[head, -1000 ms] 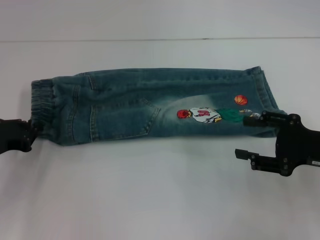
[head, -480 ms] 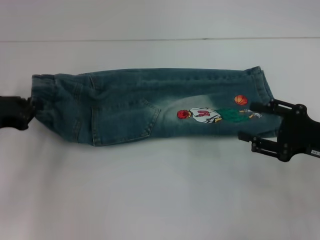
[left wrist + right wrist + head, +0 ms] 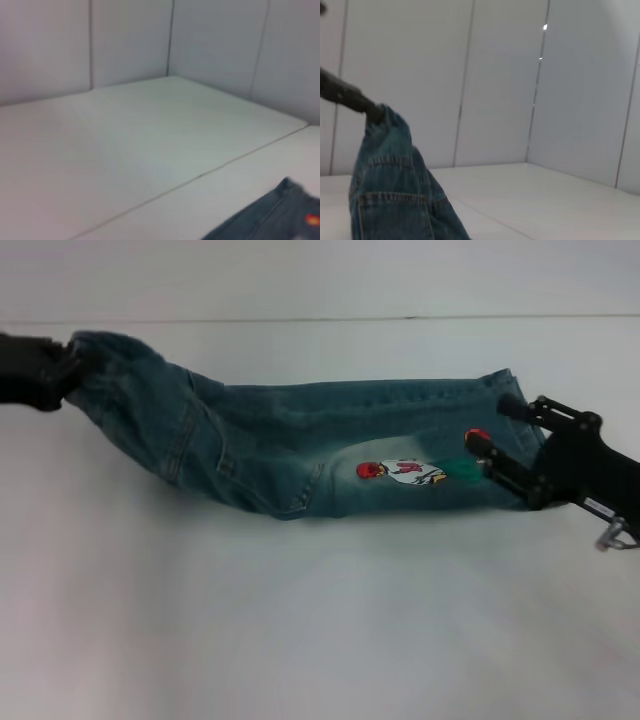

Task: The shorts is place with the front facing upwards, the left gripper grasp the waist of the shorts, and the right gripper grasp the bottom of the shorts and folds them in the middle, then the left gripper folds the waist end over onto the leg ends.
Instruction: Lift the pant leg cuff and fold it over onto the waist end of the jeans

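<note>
White tabletop (image 3: 300,640) carries your shorts (image 3: 330,445), stretched from left to right. Your left pincer (image 3: 62,368) pinches the waist (image 3: 100,350), raised near the far-left corner. Your right pincer (image 3: 495,435) sits spread over the leg ends (image 3: 510,390).

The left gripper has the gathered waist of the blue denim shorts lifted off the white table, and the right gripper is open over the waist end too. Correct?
Not quite. The right gripper is open at the hem end of the blue denim shorts, by the cartoon embroidery, opposite the waist. The head view shows it. The left gripper does hold the waist above the white table.
</note>
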Available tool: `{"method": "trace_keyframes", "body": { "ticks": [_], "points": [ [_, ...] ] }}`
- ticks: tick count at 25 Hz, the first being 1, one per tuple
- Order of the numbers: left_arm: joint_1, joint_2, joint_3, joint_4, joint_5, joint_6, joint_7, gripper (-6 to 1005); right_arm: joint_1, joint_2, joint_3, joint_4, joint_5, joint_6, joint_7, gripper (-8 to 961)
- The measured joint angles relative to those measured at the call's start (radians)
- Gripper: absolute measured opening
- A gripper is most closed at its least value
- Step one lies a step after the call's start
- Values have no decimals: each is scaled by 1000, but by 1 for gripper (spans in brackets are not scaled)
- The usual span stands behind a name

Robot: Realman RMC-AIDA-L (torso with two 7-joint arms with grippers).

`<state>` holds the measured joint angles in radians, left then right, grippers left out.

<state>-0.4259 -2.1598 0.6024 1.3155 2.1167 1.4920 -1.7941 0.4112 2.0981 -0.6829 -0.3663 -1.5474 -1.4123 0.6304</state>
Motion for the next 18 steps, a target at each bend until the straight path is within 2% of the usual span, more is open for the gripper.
{"method": "trace_keyframes", "body": {
  "ticks": [5, 8, 10, 13, 18],
  "points": [
    [-46, 0, 29, 34, -1, 29, -65, 59, 106, 1, 4, 165, 55, 149, -131, 553],
    [-60, 0, 57, 56, -1, 33, -93, 61, 181, 4, 7, 249, 87, 257, -188, 304],
    [-70, 0, 77, 68, -2, 35, -112, 62, 238, 11, 8, 318, 129, 317, -266, 220],
    [-86, 1, 90, 74, -2, 39, -126, 63, 276, 12, 9, 367, 152, 346, -313, 94],
    [-147, 2, 118, 109, -4, 58, -192, 66, 348, 17, 6, 443, 154, 423, -355, 51]
  ]
}}
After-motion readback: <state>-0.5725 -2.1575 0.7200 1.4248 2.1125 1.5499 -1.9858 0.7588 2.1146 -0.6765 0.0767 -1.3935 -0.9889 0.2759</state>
